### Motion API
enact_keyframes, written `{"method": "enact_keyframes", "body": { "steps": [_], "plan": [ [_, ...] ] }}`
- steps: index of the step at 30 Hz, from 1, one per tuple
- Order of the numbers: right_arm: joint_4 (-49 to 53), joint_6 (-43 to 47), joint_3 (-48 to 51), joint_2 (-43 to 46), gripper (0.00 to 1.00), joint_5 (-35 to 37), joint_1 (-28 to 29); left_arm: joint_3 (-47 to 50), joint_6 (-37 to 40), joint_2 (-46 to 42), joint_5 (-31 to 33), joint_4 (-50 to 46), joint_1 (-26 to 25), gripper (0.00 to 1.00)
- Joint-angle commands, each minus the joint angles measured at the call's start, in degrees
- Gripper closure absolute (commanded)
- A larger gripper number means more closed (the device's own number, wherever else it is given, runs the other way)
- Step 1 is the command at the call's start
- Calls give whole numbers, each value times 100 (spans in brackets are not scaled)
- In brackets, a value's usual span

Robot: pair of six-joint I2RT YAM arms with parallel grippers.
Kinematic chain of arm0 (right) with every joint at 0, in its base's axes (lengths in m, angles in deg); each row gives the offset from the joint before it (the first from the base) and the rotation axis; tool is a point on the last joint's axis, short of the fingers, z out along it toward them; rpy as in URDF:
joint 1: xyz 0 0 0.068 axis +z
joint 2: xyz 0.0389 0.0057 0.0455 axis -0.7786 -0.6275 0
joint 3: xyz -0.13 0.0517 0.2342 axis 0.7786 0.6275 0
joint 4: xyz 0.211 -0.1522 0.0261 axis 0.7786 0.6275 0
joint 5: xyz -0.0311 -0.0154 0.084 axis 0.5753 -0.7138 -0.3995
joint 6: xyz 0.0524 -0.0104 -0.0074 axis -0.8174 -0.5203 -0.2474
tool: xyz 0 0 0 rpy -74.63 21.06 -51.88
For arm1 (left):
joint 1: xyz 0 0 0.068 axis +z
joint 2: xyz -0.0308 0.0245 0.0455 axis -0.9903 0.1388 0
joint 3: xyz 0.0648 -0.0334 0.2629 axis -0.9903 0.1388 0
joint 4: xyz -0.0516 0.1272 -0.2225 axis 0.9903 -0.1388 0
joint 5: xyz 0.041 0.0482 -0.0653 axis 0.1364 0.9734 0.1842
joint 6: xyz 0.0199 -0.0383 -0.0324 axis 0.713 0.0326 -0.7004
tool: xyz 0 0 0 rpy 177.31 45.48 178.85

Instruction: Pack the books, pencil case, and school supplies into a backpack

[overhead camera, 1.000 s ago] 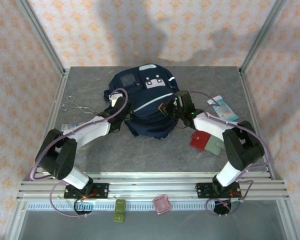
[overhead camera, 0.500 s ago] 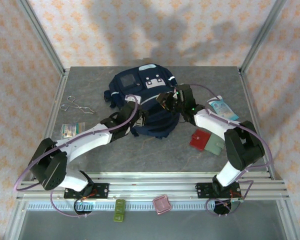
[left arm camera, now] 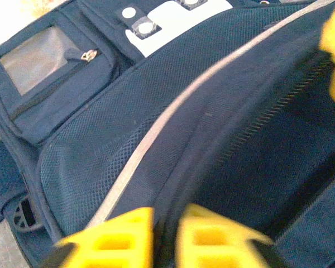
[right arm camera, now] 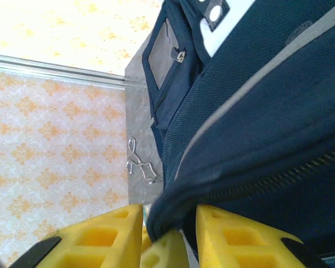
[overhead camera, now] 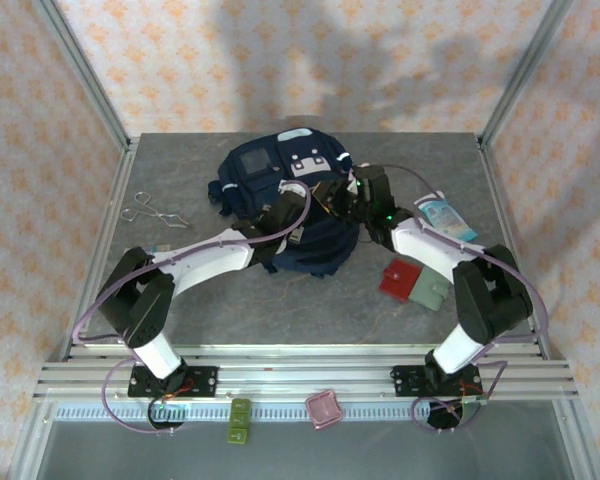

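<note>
- The backpack (overhead camera: 270,180) lay at twelve o'clock on the table.
- The left gripper (left arm camera: 166,218) was pinched shut on its zipper edge, and the right gripper (right arm camera: 168,220) clamped a fabric fold.
- The best move was probably an even pull toward nine and three o'clock, to widen the mouth.

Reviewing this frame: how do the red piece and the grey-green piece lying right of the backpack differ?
Colour: the red piece is bright, the grey-green piece dull and muted. Position: the red piece lies nearer the backpack, the grey-green piece beyond it, closer to the right edge of the table. Both are small, flat and squarish, lie side by side on the table, and are not yet packed.
</note>
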Motion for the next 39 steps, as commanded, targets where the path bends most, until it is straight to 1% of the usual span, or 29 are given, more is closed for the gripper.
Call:
{"method": "enact_keyframes", "body": {
  "steps": [1, 3, 4, 7, 9, 10, 13, 15, 16, 20, 24, 28, 32, 35, 39],
  "plan": [
    [616, 376, -69, 498, 70, 194, -80, -431, 17, 57, 303, -280, 153, 100],
    [1223, 572, 79, 818, 67, 448, -156, -512, 4, 4, 199, -318, 176, 100],
    [1483, 632, 161, 995, 64, 551, -200, -539, -27, -22, 153, -327, 188, 100],
    [2352, 761, 595, 1693, 58, 1044, -399, -635, -107, -56, -65, -416, 237, 100],
    [2975, 772, 935, 2208, 54, 1564, -510, -698, -185, -60, -147, -487, 250, 100],
    [3199, 744, 1108, 2403, 54, 1805, -525, -706, -207, -69, -177, -495, 256, 100],
    [3695, 670, 1690, 2960, 51, 2333, -567, -734, -306, -75, -284, -513, 268, 100],
    [3886, 587, 2059, 3095, 51, 2631, -582, -752, -378, -78, -361, -512, 277, 100],
    [3869, 574, 2215, 3118, 51, 2661, -586, -745, -397, -84, -399, -495, 277, 100],
    [3477, 430, 2749, 3031, 52, 2680, -587, -756, -468, -77, -505, -450, 286, 100],
    [3049, 485, 2849, 2560, 52, 2540, -587, -744, -517, -86, -596, -438, 286, 100],
    [2568, 545, 2801, 1793, 53, 2137, -570, -737, -568, -93, -621, -444, 294, 100],
    [2097, 499, 2706, 1416, 54, 1736, -437, -690, -620, -91, -631, -432, 303, 100],
    [2025, 581, 2430, 1236, 54, 1663, -240, -673, -656, -78, -676, -409, 320, 100],
    [2381, 669, 2111, 1238, 54, 1920, -191, -683, -675, -77, -704, -420, 330, 100]
  ]
}}
